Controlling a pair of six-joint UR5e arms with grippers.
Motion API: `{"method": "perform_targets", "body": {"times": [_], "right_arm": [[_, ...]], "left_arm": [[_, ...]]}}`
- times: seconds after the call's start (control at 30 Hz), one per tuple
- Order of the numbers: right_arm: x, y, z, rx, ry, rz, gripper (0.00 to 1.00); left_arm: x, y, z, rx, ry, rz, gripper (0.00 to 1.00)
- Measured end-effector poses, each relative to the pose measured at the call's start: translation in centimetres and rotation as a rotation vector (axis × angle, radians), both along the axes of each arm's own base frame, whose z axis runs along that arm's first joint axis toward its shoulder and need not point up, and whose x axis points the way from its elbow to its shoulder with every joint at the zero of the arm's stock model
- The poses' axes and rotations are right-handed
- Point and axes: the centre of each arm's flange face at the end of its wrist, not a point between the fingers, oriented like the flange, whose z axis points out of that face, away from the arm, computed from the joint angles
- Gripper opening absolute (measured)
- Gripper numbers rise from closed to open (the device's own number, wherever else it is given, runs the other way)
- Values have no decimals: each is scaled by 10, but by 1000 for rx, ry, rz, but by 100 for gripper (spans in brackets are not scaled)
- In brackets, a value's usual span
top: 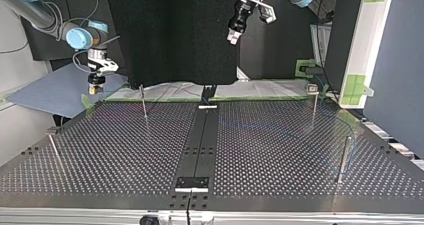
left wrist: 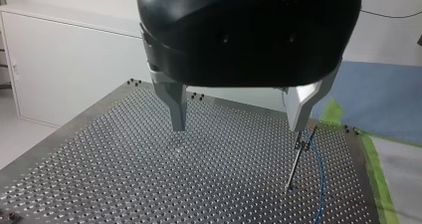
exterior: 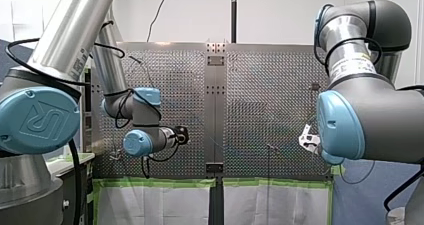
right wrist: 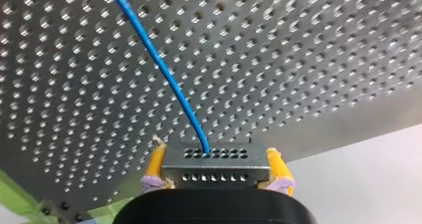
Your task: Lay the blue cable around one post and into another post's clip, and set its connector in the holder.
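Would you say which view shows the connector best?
The right wrist view: the connector sits close up, clamped in my right gripper, blue cable leaving it. The top view shows it too small to tell; the front and left wrist views miss it.

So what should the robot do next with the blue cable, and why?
Probably move my right gripper, with the connector, in over the table and keep my left gripper where it is. That gripper hangs open and empty above the table, while my right gripper is shut on the connector. So the cable likely needs only my right gripper to guide it.
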Motion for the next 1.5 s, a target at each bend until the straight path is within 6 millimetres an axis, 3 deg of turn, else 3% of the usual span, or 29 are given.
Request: {"method": "perform_targets", "body": {"times": [0.53, 1.1, 1.5], "right_arm": [[27, 5, 73, -10, 0, 35, 27], [61, 27, 145, -9, 23, 74, 27], [71, 47, 198, -18, 98, 28, 27]], "left_arm": [[0, 0, 0, -1, 3, -3, 100], [-1, 0, 0, -8, 5, -4, 100], [-1, 0, 0, -19, 10, -6, 100]]}}
